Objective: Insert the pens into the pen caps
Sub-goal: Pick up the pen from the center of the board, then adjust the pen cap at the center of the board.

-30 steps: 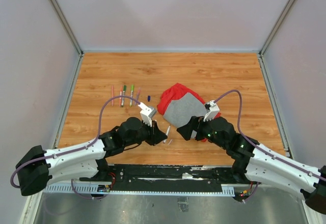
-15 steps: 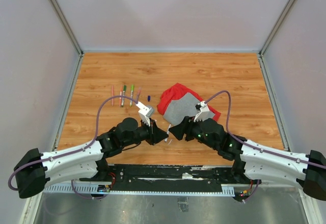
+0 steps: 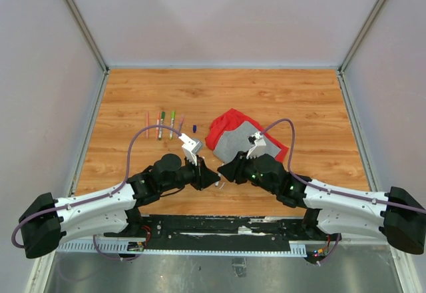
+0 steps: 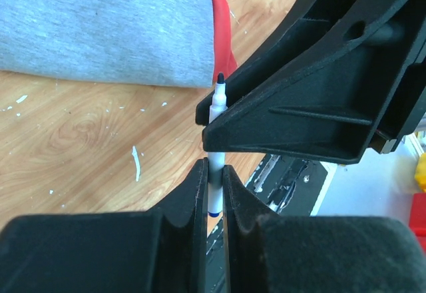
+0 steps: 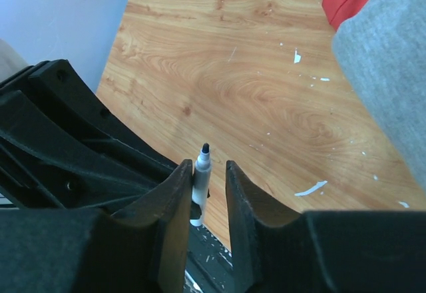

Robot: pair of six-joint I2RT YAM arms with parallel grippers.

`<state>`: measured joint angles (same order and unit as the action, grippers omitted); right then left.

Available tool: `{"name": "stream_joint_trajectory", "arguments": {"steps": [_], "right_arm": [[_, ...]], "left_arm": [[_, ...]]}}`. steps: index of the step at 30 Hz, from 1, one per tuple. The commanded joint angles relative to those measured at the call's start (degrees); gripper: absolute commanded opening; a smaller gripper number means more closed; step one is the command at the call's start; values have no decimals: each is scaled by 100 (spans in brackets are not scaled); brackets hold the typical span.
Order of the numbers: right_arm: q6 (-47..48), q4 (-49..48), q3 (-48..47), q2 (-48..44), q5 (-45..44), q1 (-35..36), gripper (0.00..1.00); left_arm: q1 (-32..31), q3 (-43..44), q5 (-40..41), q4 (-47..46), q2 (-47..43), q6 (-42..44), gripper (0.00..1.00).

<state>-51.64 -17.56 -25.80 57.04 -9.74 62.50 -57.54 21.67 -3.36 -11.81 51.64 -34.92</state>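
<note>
A: Clenching on a white-barrelled pen (image 4: 216,110), the left gripper (image 4: 213,180) holds it tip up. And the right gripper (image 5: 208,168)?
B: It straddles the same pen, gap on one side, not clamped. Looks like a handover: right should clamp next, then left lets go.
A: Cap?
B: Blue pen cap (image 3: 194,128) lies beyond the left gripper, beside the row of pens (image 3: 163,124). No readable writing.

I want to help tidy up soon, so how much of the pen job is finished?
Done: the row of pens is too small to tell if capped. In hand: the left gripper pinches a pen with its tip bare, the right gripper open around it. Still to do: the blue cap lies loose beside that row.
</note>
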Motion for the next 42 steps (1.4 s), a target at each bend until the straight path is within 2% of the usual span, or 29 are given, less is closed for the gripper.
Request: {"name": "stream_joint_trajectory", "arguments": {"steps": [1,3,5,7,11,16,18,23,24,27,31,33,38,42], "right_arm": [[-151,-404,-109,166,279,96,24],[-190,-495,-96,240,378,100,19],[-220,-619,-61,289,469,99,10],[-277,-779,-15,320,531,102,1],[-314,-968,7,343,624,104,1],[-329,-1021,-1,300,647,104,1],[-329,-1013,3,292,655,104,0],[-323,-992,-4,352,644,102,1],[-309,-985,-3,359,636,96,2],[-169,-767,-75,313,500,96,15],[351,136,-476,145,77,96,48],[655,702,-738,73,-303,96,60],[1102,1719,-1351,179,-1403,96,68],[1376,2205,-1994,644,-1865,-6,72]], "left_arm": [[-47,-14,5,-182,-24,56,0],[-45,-14,32,-172,-18,47,1],[-47,-14,57,-163,-14,30,1],[-47,-22,74,-154,2,22,9],[-47,-60,72,-155,92,18,29],[-47,-180,43,-268,154,-38,34],[-47,-198,37,-306,154,-56,32],[-46,-204,41,-311,105,-76,2],[-46,-200,50,-287,90,-77,1],[-42,-97,140,-42,-24,-39,1],[-45,248,616,830,-325,123,1],[-38,499,1068,1394,-508,217,1],[374,1150,1380,2634,-839,562,1],[835,1666,1480,3413,-1128,838,0]]}}
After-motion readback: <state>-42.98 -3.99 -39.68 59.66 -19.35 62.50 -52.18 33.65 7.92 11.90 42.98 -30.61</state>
